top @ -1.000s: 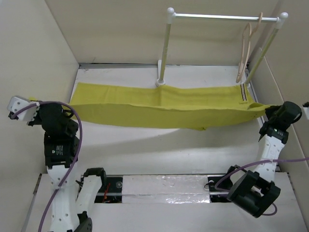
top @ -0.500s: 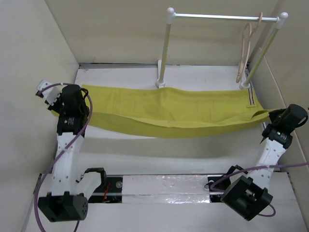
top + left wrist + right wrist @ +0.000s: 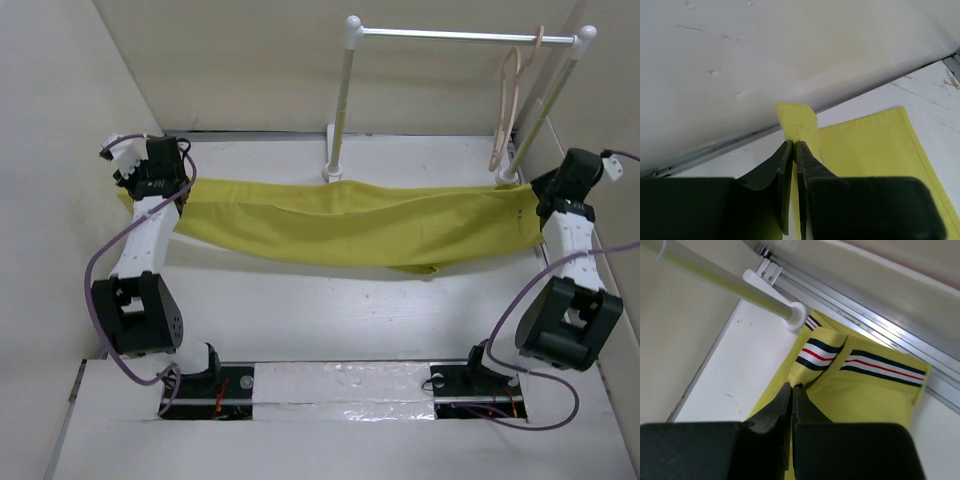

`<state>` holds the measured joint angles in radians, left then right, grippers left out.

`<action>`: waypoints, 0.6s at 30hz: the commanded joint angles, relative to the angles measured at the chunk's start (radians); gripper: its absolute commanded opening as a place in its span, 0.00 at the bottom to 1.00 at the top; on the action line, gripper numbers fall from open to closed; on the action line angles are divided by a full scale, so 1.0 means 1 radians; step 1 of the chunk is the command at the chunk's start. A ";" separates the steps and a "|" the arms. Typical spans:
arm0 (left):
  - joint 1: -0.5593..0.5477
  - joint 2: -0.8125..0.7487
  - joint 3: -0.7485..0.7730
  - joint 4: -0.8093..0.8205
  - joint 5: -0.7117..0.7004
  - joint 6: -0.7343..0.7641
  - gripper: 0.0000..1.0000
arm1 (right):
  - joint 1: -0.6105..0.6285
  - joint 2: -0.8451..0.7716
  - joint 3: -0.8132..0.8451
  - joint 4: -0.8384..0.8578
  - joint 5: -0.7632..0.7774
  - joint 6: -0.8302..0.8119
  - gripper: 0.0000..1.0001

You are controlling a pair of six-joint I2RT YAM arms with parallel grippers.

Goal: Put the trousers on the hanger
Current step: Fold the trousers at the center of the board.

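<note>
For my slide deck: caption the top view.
Left gripper and right gripper hold the trousers stretched; the hanger hangs on the rack.

One overhead view, two wrist close-ups.
Top cam looks down from high behind, facing the back wall, over whole table (image 3: pixel 300 310); wrist cams peer past left gripper (image 3: pixel 794 150) and right gripper (image 3: pixel 791 390), tight on opposite trousers (image 3: pixel 350 225) ends, both also in top view.
</note>
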<state>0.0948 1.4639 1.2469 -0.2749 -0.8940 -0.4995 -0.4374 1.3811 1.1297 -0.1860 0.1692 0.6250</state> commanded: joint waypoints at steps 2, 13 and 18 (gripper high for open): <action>0.022 0.114 0.129 0.028 -0.011 -0.011 0.05 | 0.057 0.130 0.085 0.138 0.099 -0.031 0.00; 0.022 0.456 0.377 0.023 0.006 0.079 0.14 | 0.127 0.437 0.331 0.095 0.138 -0.085 0.05; 0.022 0.538 0.444 0.036 0.012 0.118 0.27 | 0.127 0.447 0.352 0.089 0.122 -0.084 0.38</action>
<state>0.1093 1.9991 1.6283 -0.2504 -0.8696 -0.4198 -0.3073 1.8595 1.4204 -0.1490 0.2558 0.5518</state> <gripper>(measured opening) 0.254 0.326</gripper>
